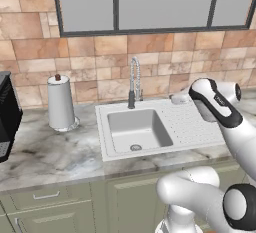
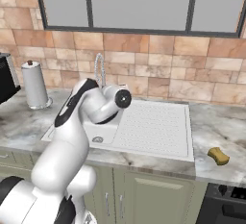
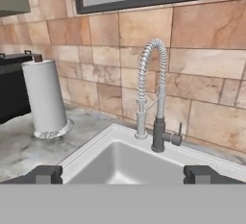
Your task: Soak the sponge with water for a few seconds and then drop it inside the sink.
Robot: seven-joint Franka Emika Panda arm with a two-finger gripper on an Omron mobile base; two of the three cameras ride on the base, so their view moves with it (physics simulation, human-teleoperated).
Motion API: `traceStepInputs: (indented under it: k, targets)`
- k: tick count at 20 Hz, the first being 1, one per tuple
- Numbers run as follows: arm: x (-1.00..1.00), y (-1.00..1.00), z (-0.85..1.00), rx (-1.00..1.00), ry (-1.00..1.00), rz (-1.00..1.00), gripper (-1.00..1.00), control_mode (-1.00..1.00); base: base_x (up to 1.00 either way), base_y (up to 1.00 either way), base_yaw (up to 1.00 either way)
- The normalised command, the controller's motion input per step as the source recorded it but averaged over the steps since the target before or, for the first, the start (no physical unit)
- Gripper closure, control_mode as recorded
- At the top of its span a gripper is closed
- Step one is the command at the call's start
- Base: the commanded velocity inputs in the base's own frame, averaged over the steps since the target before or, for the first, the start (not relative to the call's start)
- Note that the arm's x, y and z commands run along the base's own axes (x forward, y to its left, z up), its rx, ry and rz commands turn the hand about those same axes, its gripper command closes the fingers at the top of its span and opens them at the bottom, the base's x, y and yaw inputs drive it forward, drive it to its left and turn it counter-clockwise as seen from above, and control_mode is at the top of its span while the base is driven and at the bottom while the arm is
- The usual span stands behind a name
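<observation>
The sponge (image 2: 218,155), a small yellow-tan block, lies on the marble counter to the right of the sink, near the front edge. The white sink (image 1: 165,108) (image 2: 153,127) (image 3: 103,139) has its basin on the left and a ribbed drainboard on the right. Its coiled chrome faucet (image 1: 134,83) (image 3: 153,88) stands at the back, and water is out of view at the spout. My gripper (image 3: 125,175) is open and empty, hovering over the sink and facing the faucet. It is far left of the sponge.
A paper towel roll (image 1: 60,102) (image 2: 34,86) (image 3: 44,95) stands on the counter left of the sink. A black appliance (image 1: 7,114) sits at the far left. A tiled wall and a window run behind the counter. A dark stove (image 2: 226,204) adjoins the counter's right end.
</observation>
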Motion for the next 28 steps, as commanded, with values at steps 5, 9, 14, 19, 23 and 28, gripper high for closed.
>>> traceStepInputs:
  k: [5, 9, 14, 19, 23, 28]
  targets:
    - [0.04, 0.00, -0.16, 0.00, -0.13, 0.00, -1.00, -1.00, 0.00, 0.00, 0.00]
    - [0.07, 0.00, -0.04, -0.02, -0.04, 0.00, -1.00, -1.00, 0.00, 0.00, 0.00]
    - [0.20, 0.00, -0.03, -0.01, 0.00, 0.00, -1.00, -1.00, 0.00, 0.00, 0.00]
    - [0.26, 0.00, 0.00, 0.00, 0.00, 0.00, -1.00, -1.00, 0.00, 0.00, 0.00]
    - [0.31, 0.00, -0.02, 0.00, 0.00, 0.00, -1.00, -1.00, 0.00, 0.00, 0.00]
    - [0.25, 0.00, -0.07, 0.00, 0.00, 0.00, -1.00, -1.00, 0.00, 0.00, 0.00]
